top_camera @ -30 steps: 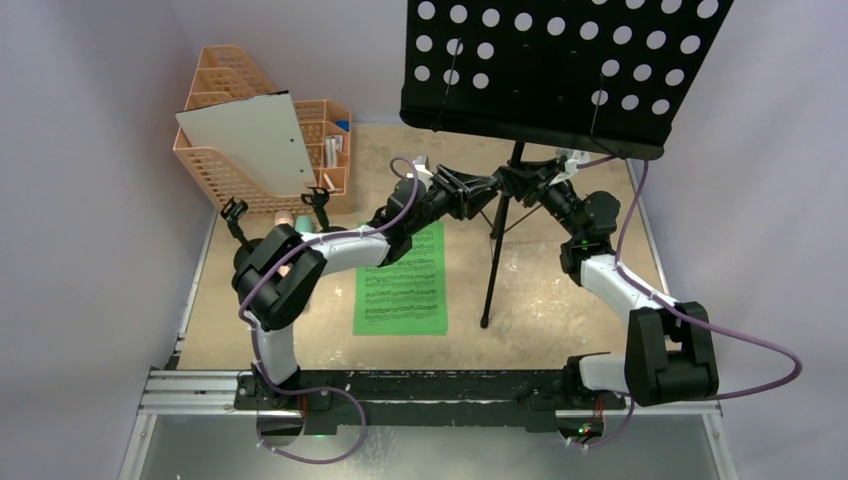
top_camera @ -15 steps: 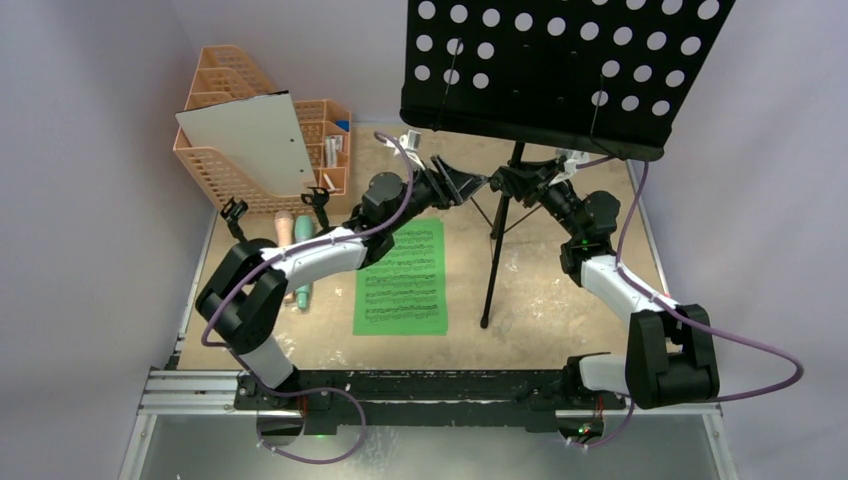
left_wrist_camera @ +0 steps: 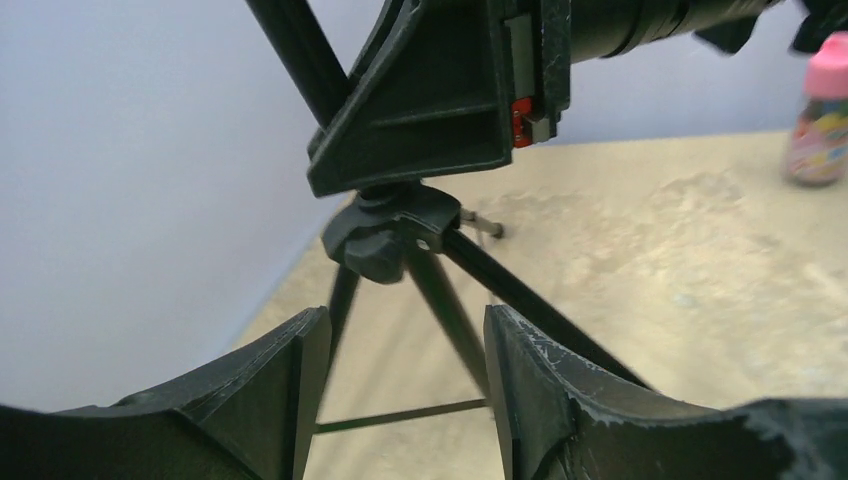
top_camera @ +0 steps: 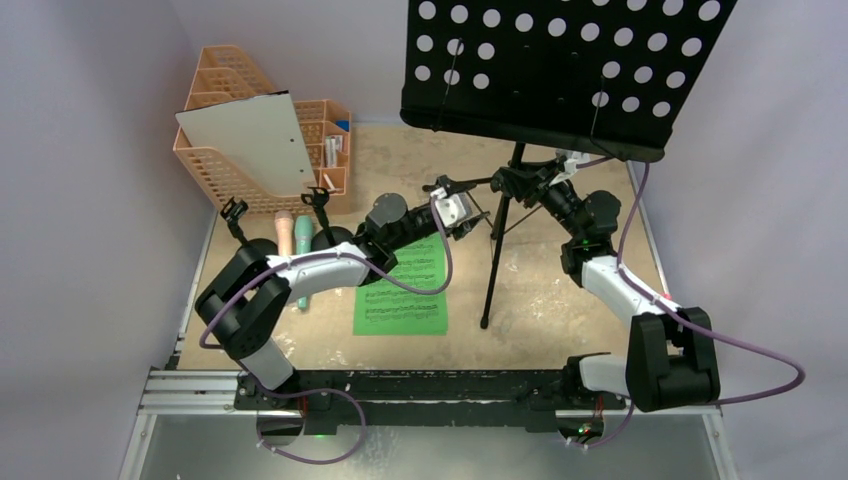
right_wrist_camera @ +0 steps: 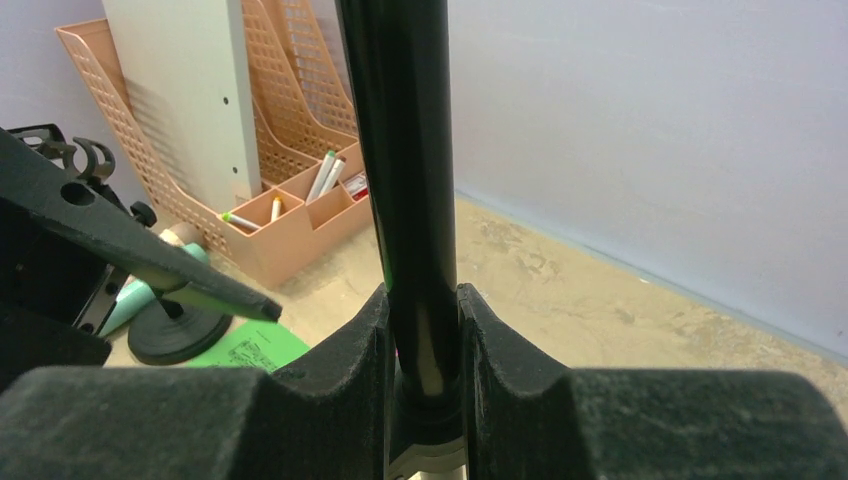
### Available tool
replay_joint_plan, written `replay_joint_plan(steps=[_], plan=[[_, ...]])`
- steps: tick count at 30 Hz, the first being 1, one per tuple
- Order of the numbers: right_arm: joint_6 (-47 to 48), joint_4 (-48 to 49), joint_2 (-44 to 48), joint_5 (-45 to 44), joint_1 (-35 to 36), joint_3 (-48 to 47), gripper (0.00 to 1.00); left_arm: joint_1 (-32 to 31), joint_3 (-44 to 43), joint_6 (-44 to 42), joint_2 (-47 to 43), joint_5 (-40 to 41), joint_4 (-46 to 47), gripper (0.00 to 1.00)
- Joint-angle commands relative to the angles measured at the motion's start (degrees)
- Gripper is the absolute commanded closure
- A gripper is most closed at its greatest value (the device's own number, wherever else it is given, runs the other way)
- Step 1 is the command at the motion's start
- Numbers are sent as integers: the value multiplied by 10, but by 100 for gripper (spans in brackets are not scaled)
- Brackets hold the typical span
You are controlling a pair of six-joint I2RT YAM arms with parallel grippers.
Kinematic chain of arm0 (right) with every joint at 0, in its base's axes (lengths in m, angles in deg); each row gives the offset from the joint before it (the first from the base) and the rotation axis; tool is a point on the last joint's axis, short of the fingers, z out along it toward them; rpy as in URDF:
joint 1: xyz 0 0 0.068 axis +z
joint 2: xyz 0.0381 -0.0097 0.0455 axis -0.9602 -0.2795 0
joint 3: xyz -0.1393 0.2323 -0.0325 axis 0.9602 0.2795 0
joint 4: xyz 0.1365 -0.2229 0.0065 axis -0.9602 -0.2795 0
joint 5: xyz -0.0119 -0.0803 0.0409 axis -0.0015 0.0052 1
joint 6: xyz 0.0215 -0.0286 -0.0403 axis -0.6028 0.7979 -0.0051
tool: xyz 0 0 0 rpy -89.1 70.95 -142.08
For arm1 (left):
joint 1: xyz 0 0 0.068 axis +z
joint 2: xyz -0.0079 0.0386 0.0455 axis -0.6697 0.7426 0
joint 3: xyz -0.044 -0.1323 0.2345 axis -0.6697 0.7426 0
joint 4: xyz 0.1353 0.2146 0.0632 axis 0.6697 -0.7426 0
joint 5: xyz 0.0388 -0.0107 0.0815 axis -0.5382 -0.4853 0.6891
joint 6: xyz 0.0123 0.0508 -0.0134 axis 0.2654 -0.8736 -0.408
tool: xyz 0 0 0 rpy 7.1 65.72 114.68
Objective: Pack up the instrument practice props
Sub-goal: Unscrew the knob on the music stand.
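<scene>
Music stand [top_camera: 565, 70]: upright at the far right of the desk [top_camera: 560, 290], tripod legs spread, its black perforated tray on top.
Right gripper [right_wrist_camera: 421, 300]: clamped on the stand's pole [right_wrist_camera: 400, 150], one finger pressed to each side.
Left gripper [left_wrist_camera: 405, 320]: jaws apart and holding nothing, facing the tripod hub [left_wrist_camera: 385, 230] without touching it.
Green sheet-music page [top_camera: 402, 290]: flat on the desk left of the stand, its far end under the left arm.
Pink toy microphone [top_camera: 285, 232]: lying just beside the mint toy microphone [top_camera: 302, 275], near the orange mesh organizer [top_camera: 225, 165].
</scene>
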Motion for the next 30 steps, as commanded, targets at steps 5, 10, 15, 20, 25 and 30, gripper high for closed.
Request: replay_joint_plan(steps=[5, 10, 15, 20, 25, 30], plan=[[-14, -29, 17, 5, 1, -12, 100, 2, -81, -276, 31, -20, -73, 45], [-15, -30, 10, 11, 1, -16, 100, 2, -128, -312, 57, -43, -117, 48], [-15, -32, 13, 12, 1, -16, 100, 2, -147, -315, 70, -64, -128, 49], [-13, -42, 14, 12, 1, -19, 100, 1, -168, -324, 79, -70, -157, 51], [-12, -46, 17, 12, 2, -21, 100, 0, -186, -329, 83, -71, -184, 53], [-11, -49, 19, 12, 2, -21, 100, -2, -194, -331, 87, -64, -198, 60]])
